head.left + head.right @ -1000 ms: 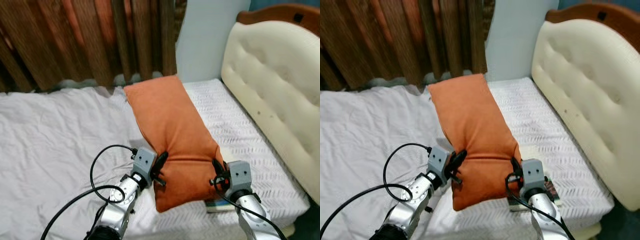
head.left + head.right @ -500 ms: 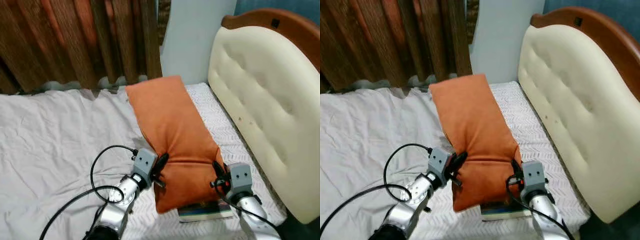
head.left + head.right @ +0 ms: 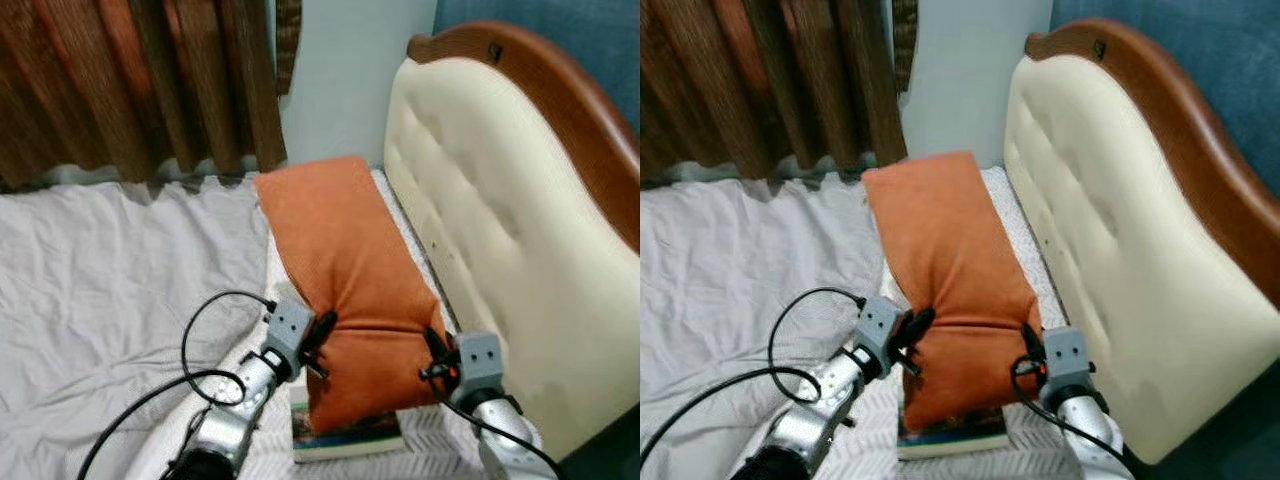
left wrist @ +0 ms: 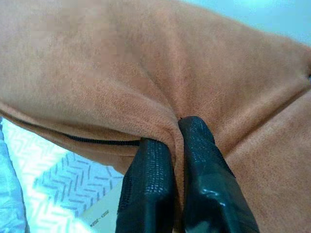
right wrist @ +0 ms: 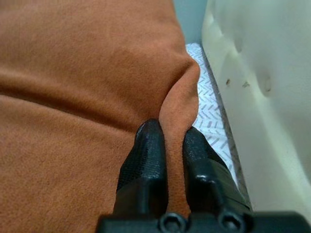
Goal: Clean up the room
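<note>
pinching orange pillow (image 3: pixel 350 280), book (image 3: pixel 345 440) beneath

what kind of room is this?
A bedroom, most likely: a bed with a tufted cream headboard, a rumpled white sheet and brown curtains behind. Both grippers pinch an orange pillow.

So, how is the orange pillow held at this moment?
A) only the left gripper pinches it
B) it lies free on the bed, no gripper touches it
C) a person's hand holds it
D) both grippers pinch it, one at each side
D: the left gripper and the right gripper are each shut on a fold of the orange pillow, at opposite sides.
</note>
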{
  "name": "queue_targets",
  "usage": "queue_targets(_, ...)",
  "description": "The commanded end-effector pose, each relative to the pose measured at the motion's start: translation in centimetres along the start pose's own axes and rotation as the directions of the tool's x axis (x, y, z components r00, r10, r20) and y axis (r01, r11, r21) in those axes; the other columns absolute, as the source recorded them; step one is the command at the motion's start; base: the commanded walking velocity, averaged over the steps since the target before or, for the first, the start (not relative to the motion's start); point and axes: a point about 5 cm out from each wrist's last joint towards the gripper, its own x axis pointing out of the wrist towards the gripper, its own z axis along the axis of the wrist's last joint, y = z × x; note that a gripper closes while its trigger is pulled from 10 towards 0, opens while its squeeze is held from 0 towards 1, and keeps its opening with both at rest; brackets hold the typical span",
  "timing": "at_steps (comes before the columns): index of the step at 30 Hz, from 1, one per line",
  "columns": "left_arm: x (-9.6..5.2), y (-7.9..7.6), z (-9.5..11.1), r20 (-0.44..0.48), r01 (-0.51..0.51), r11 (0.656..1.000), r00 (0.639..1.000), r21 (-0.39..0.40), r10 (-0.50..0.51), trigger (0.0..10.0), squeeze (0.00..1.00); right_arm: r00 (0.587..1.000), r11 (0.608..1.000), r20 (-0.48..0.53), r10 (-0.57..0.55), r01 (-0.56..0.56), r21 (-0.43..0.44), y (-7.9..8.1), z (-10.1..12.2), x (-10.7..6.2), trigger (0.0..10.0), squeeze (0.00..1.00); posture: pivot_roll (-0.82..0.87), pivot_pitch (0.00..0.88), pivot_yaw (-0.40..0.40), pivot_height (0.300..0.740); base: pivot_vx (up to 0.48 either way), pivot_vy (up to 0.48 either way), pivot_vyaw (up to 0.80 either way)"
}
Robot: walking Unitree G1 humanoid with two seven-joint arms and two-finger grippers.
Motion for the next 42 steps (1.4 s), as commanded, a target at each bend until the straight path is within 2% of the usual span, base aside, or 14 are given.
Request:
queue_targets(1,-0.1,1.2,0.9,0.045,-0.034,0.999,0.998,0.020,0.033,10.0,0.00,0.993,0.993,-0.006,-0.114,0.114,0.000,-2.5,0.1,-0.6,10.0,0.00,-0.16,0.023,0.038,0.740,0.307,-0.368,0.00)
queue_targets(11,0.4,1.3,0.3,-0.013,0.037,0.998,0.999,0.043,-0.037,10.0,0.00,0.994,0.994,-0.046,-0.098,0.100,0.042,-1.6,-0.3,-0.7,10.0,0.00,-0.17,0.072,0.038,0.740,0.305,-0.367,0.00)
queue_targets(14,0.9,1.7,0.3,-0.049,0.067,0.994,0.997,0.086,-0.063,10.0,0.00,0.994,0.995,-0.072,-0.077,0.081,0.057,-0.7,-0.5,-0.7,10.0,0.00,-0.19,0.136,0.040,0.740,0.147,0.000,0.00)
queue_targets(17,1.9,1.2,0.3,-0.126,0.171,0.968,0.981,0.182,-0.149,10.0,0.00,0.993,0.996,-0.080,-0.093,0.091,-0.022,0.8,-0.5,-0.6,10.0,0.00,-0.22,0.280,0.064,0.740,0.000,0.000,0.00)
queue_targets(19,2.4,0.9,0.4,-0.182,0.229,0.935,0.966,0.270,-0.184,10.0,0.00,0.990,0.994,-0.092,-0.108,0.105,-0.037,1.7,-0.7,0.1,10.0,0.00,-0.22,0.346,0.082,0.740,0.000,0.000,0.00)
queue_targets(20,2.7,1.0,0.5,-0.224,0.258,0.896,0.957,0.362,-0.185,10.0,0.00,0.986,0.991,-0.105,-0.131,0.132,-0.005,2.2,-0.8,0.4,10.0,0.00,-0.22,0.382,0.098,0.740,0.000,0.000,0.00)
queue_targets(21,2.9,1.1,0.7,-0.235,0.264,0.877,0.955,0.402,-0.180,10.0,0.00,0.982,0.987,-0.108,-0.157,0.158,0.007,2.4,-0.8,0.6,10.0,0.00,-0.22,0.404,0.107,0.740,0.000,0.000,0.00)
queue_targets(24,3.8,0.9,1.6,-0.230,0.268,0.793,0.959,0.547,-0.166,10.0,0.00,0.956,0.961,-0.100,-0.276,0.276,-0.017,1.6,-0.8,1.2,10.0,0.00,-0.22,0.447,0.127,0.740,0.000,0.000,0.00)
queue_targets(26,4.2,0.7,2.7,-0.182,0.252,0.724,0.967,0.642,-0.176,10.0,0.00,0.936,0.938,-0.068,-0.346,0.344,-0.030,1.2,-0.4,1.1,10.0,0.00,-0.22,0.456,0.138,0.740,0.000,0.000,0.00)
queue_targets(27,4.3,0.7,2.9,-0.170,0.247,0.709,0.969,0.661,-0.179,10.0,0.00,0.932,0.934,-0.060,-0.357,0.356,-0.029,1.1,-0.3,1.1,10.0,0.00,-0.22,0.456,0.138,0.740,0.000,0.000,0.00)
queue_targets(28,4.7,0.5,4.3,-0.082,0.190,0.629,0.977,0.754,-0.197,10.0,0.00,0.913,0.913,-0.026,-0.407,0.406,-0.035,0.9,0.0,0.7,10.0,0.00,-0.21,0.463,0.144,0.740,0.000,0.000,0.00)
queue_targets(30,5.0,0.0,5.3,-0.002,0.131,0.570,0.975,0.811,-0.222,10.0,0.00,0.885,0.883,0.020,-0.465,0.465,-0.065,0.6,0.2,0.0,10.0,0.00,-0.21,0.471,0.146,0.740,0.000,0.000,0.00)
queue_targets(37,4.9,-0.5,4.6,0.015,0.098,0.551,0.980,0.829,-0.198,10.0,0.00,0.843,0.837,0.026,-0.538,0.538,-0.098,-0.2,-0.2,-0.8,10.0,0.00,-0.22,0.479,0.146,0.740,0.000,0.000,0.00)
queue_targets(42,5.0,-1.4,4.4,0.061,0.059,0.531,0.977,0.846,-0.206,10.0,0.00,0.835,0.830,0.002,-0.551,0.548,-0.104,-0.3,-0.8,-0.7,10.0,0.00,-0.23,0.492,0.140,0.740,0.000,0.000,0.00)
